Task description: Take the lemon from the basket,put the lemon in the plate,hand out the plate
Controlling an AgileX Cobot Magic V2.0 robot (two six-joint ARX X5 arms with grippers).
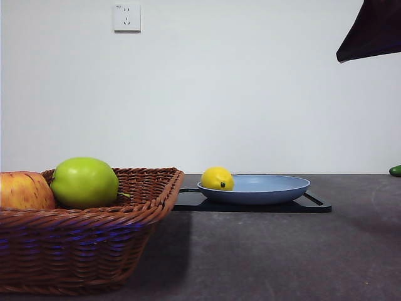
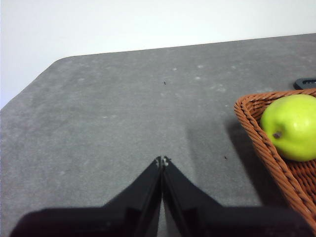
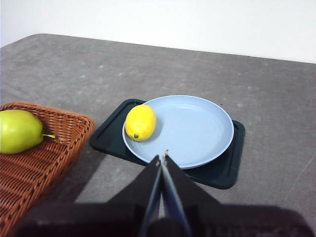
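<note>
The yellow lemon (image 1: pixel 217 179) (image 3: pixel 140 122) lies in the light-blue plate (image 1: pixel 269 188) (image 3: pixel 197 128), near its rim on the basket's side. The plate rests on a flat black tray (image 1: pixel 313 204) (image 3: pixel 224 173). The brown wicker basket (image 1: pixel 94 238) (image 3: pixel 59 143) (image 2: pixel 256 128) stands beside the tray. My right gripper (image 3: pixel 163 157) is shut and empty, hovering high up, short of the plate; its arm shows as a dark tip (image 1: pixel 373 31) at the top right of the front view. My left gripper (image 2: pixel 162 161) is shut and empty over bare table, apart from the basket.
A green pear (image 1: pixel 84 182) (image 2: pixel 291 126) (image 3: pixel 19 131) and a red-yellow apple (image 1: pixel 25 191) lie in the basket. A small green object (image 1: pixel 395 170) sits at the far right table edge. A wall socket (image 1: pixel 126 17) is on the white wall behind.
</note>
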